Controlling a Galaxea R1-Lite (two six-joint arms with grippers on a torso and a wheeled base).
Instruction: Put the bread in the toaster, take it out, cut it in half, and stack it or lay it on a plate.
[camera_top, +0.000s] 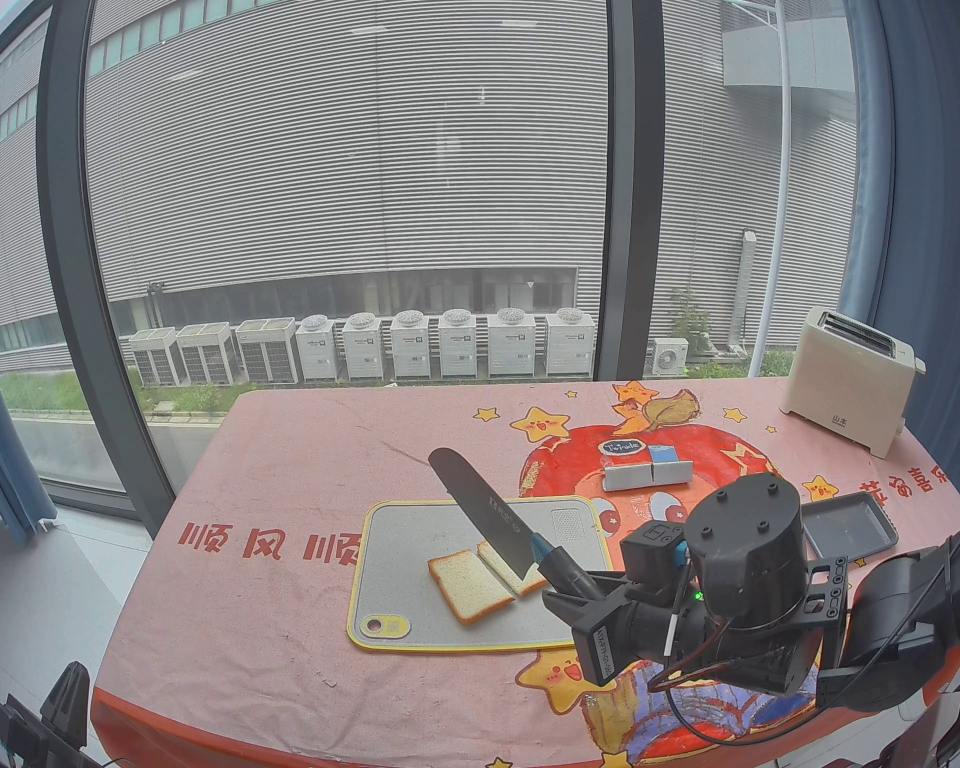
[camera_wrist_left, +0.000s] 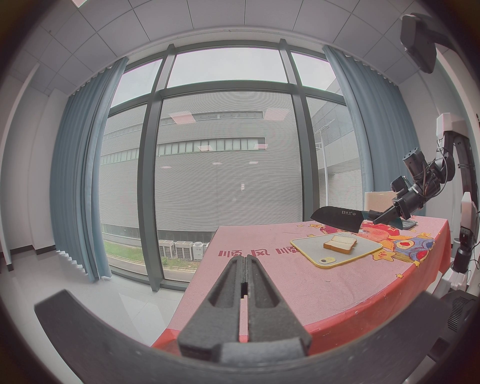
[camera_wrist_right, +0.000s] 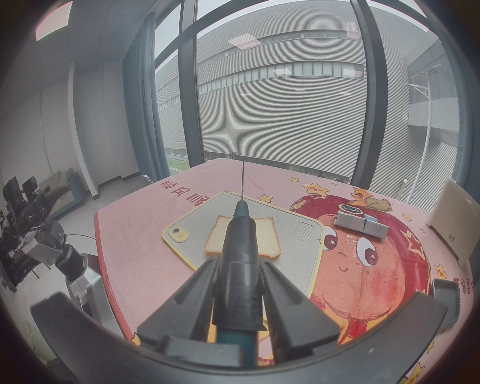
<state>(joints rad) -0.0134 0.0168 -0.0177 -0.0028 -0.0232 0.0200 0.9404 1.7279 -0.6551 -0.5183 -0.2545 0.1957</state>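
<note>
While the right claw clamped one knife by its handle, two bread halves lay on the cutting board.
Its blade hung tilted above the halves, which touched side by side. One toaster stood at the worktop's far right, one dark tray near it. The left claw, pressed closed on nothing, hung off the worktop's left side.

Two bread halves lie flat, side by side, on the grey cutting board, black knife above.
</note>
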